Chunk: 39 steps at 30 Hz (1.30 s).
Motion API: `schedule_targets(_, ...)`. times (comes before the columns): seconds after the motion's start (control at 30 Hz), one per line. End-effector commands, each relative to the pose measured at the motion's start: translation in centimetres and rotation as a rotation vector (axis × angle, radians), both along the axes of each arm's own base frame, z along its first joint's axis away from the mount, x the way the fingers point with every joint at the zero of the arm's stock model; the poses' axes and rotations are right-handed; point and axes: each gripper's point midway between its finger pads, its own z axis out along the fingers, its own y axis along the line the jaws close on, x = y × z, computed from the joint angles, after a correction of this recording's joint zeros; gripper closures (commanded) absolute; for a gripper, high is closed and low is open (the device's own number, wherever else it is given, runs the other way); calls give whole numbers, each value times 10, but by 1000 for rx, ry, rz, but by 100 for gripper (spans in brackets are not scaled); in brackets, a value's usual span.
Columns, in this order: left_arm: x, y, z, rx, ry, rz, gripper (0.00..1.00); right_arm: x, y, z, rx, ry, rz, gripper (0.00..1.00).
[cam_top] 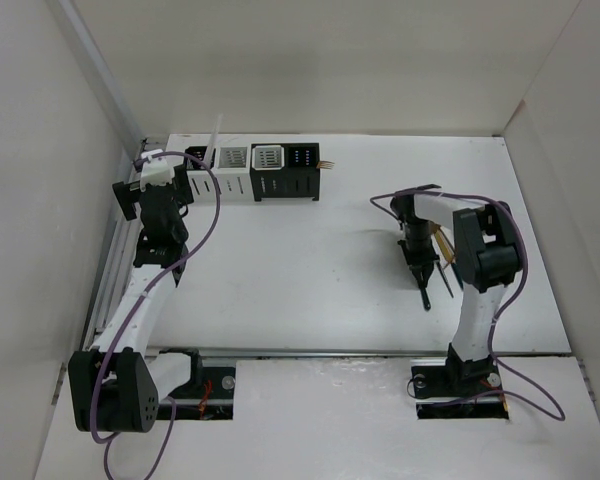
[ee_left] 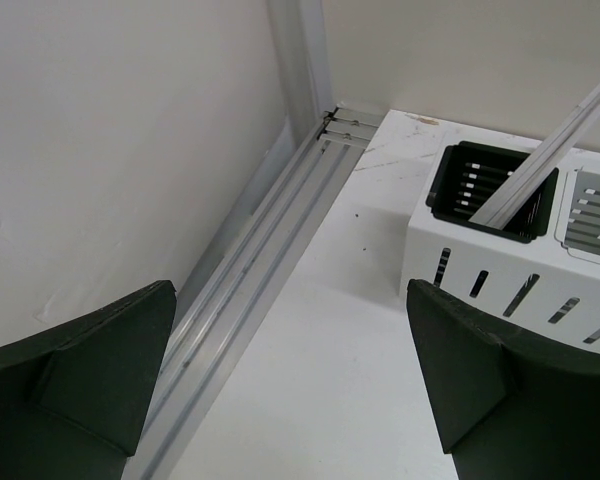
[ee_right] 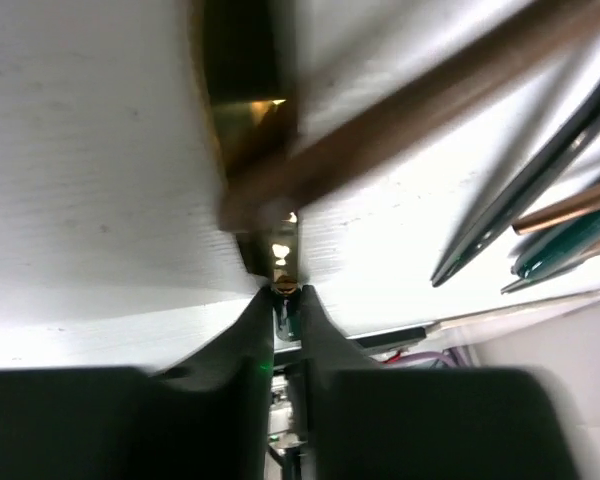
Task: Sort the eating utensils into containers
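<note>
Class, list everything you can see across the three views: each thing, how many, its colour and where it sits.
cutlery caddies: four, two white, two black, in a row at the table's back edge
white sticks: at least two, tilted in the leftmost caddy
loose utensils: several, copper and dark, on the table by the right arm
held utensil: one, gold and dark, blurred
table: one, white
cables: purple, along both arms
left gripper: open, empty, beside the leftmost caddy
right gripper: shut on the held utensil
</note>
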Motion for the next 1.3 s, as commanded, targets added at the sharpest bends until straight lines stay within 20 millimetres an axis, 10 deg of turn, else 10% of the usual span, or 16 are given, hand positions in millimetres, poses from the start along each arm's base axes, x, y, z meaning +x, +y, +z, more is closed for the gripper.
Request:
schedule_targets(0.0, -2, 4, 29, -16, -94, 9, 0, 43, 20, -19, 58, -174, 25, 93)
schedule_targets(0.23, -1, 6, 34, -16, -104, 9, 0, 64, 78, -11, 151, -242, 229, 100)
schedule_targets(0.47, -5, 10, 37, 4, -94, 28, 0, 118, 171, 60, 373, -533, 373, 100)
schedule_targets(0.7, -6, 8, 28, -4, -57, 18, 0, 178, 192, 173, 490, -933, 335, 100)
schedule_targets(0.97, -1, 8, 28, -3, -46, 18, 0, 254, 225, 356, 638, -1588, 215, 100)
schedule_targets(1.1, 3, 8, 26, 7, -32, 17, 0, 282, 247, 390, 679, -1730, 178, 100)
schedule_targets(1.27, 9, 8, 29, 7, -19, 17, 0, 318, 277, 363, 669, -1724, 174, 100)
